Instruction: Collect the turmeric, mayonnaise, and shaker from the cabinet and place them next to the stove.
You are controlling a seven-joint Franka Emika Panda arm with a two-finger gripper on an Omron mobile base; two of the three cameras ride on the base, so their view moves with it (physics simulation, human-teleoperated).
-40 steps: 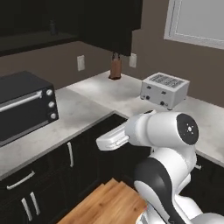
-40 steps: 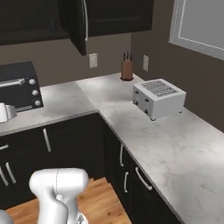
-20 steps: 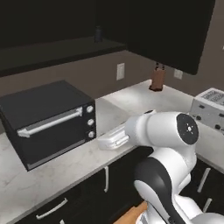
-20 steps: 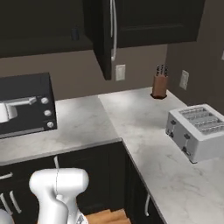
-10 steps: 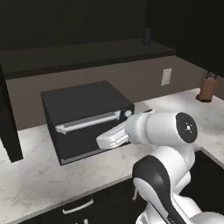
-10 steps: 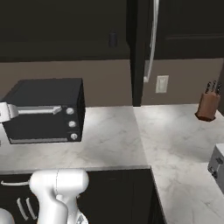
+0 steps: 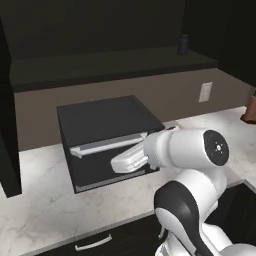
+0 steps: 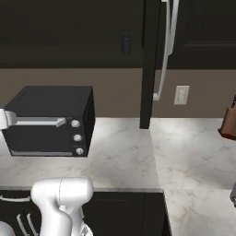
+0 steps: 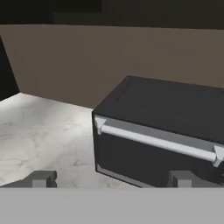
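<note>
Gripper [image 9: 111, 178] is spread wide w/ nothing in it, hanging low in front of the toaster oven [image 7: 107, 140], prob just parked there bc no reach has begun. The shaker [image 8: 125, 43] sits on the cabinet [image 8: 69, 32] shelf, up and right of the toaster oven, near the open door's handle [image 8: 166, 50]. Shelf is super dark, can't make out turmeric or mayo.

The shaker [image 7: 183, 44], a slim dark grey bottle shape, stands upright on the dark shelf of the cabinet [image 8: 152, 55], well above and beyond the spread fingertips [image 9: 43, 178] and off to their right. The tall black cabinet's door hangs open, its long curved silver handle [image 8: 167, 46] showing.
</note>
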